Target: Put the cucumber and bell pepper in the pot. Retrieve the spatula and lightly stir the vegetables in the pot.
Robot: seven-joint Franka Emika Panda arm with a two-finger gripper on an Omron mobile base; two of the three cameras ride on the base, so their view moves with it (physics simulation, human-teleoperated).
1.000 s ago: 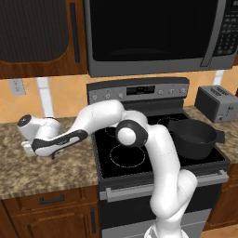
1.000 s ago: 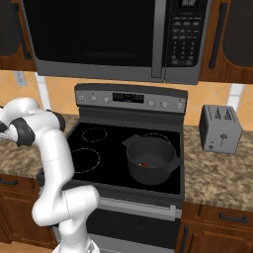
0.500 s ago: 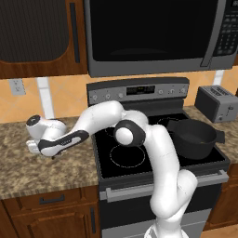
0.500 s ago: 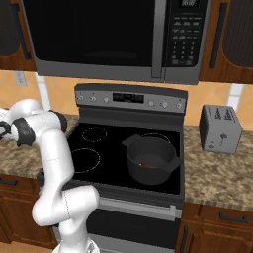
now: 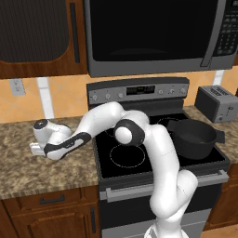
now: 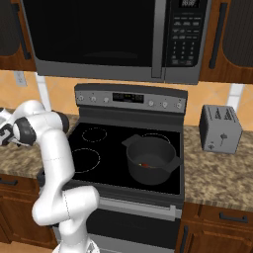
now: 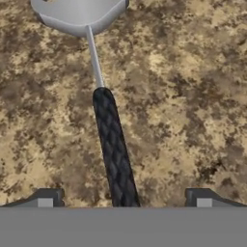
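Note:
The spatula lies flat on the speckled granite counter in the hand view, its silver-grey head [image 7: 79, 14] at the top and its dark ribbed handle [image 7: 113, 149] running down between my fingertips. My gripper [image 7: 123, 198] is open, with one fingertip on each side of the handle and wide gaps to it. My hand [image 5: 37, 142] hangs low over the counter left of the stove. The dark pot [image 5: 195, 137] sits on the stove's front right burner. Inside the pot [image 6: 148, 158] lies the red bell pepper [image 6: 145, 165], with a yellow-green bit of the cucumber [image 5: 205, 138] against the wall.
A black stovetop [image 5: 125, 158] lies between my hand and the pot. A silver toaster [image 6: 220, 128] stands on the counter right of the stove. A microwave [image 5: 153, 32] hangs overhead, above my arm. Brown counter [image 5: 28, 172] spreads around my hand.
My hand has sunk a little closer to the counter left of the stove. The jaws stay wide apart, and the pot and its contents have not moved.

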